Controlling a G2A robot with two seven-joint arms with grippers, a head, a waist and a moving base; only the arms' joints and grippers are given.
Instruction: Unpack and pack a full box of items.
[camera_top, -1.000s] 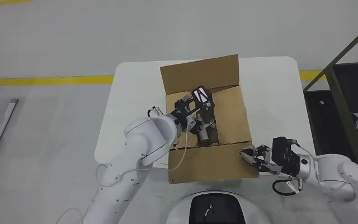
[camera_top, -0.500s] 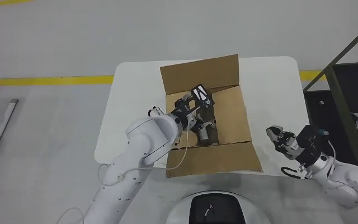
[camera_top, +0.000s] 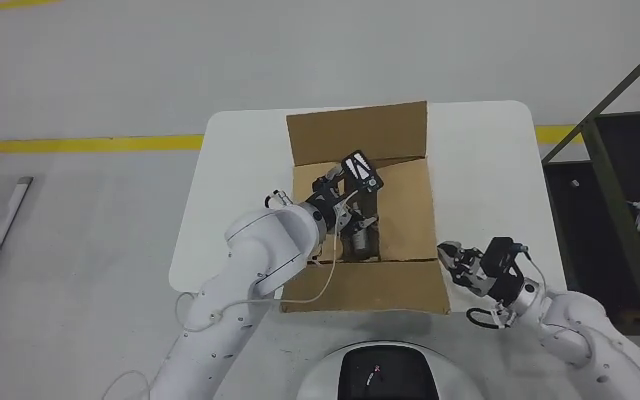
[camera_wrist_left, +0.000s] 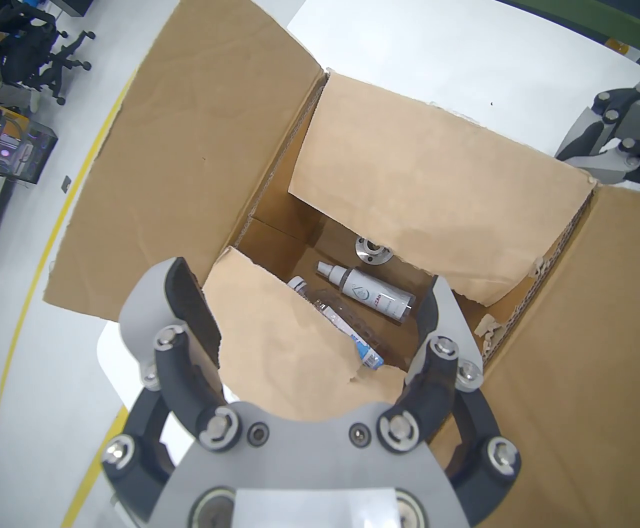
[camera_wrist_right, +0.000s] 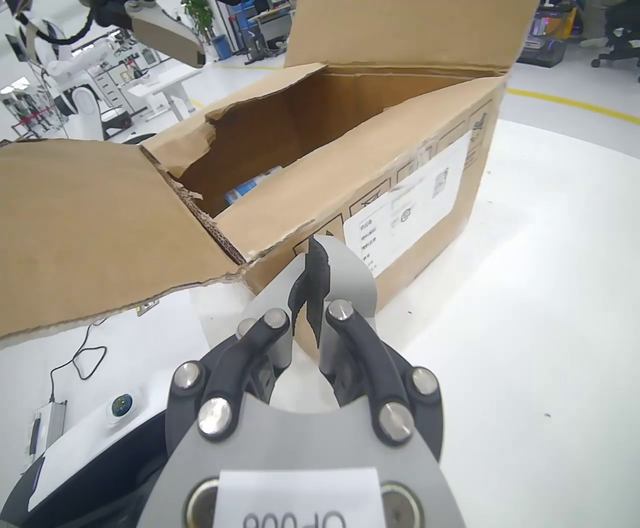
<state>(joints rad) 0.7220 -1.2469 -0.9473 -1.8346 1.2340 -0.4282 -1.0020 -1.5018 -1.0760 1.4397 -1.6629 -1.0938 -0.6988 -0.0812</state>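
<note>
An open cardboard box (camera_top: 405, 215) stands in the middle of the white table (camera_top: 240, 180), its far flap (camera_top: 355, 135) and near flap (camera_top: 365, 290) folded outward. My left gripper (camera_top: 355, 222) hangs over the box's left side, open, with a torn inner flap (camera_wrist_left: 280, 340) lying loose between its fingers (camera_wrist_left: 440, 310). Inside lie a white spray bottle (camera_wrist_left: 370, 295), a clear bottle (camera_wrist_left: 345, 320) with a blue label and a metal flange (camera_wrist_left: 372, 249). My right gripper (camera_top: 448, 258) is shut and empty beside the box's near right corner (camera_wrist_right: 314, 260).
A dark green metal frame (camera_top: 600, 150) stands just off the table's right side. A yellow line (camera_top: 100, 143) runs across the floor behind. Bare table lies to the box's left and right (camera_top: 490, 170).
My right gripper left the near flap, swung out to the right, then came back to the box's near right corner. The near flap shifted left. The left arm stayed put.
</note>
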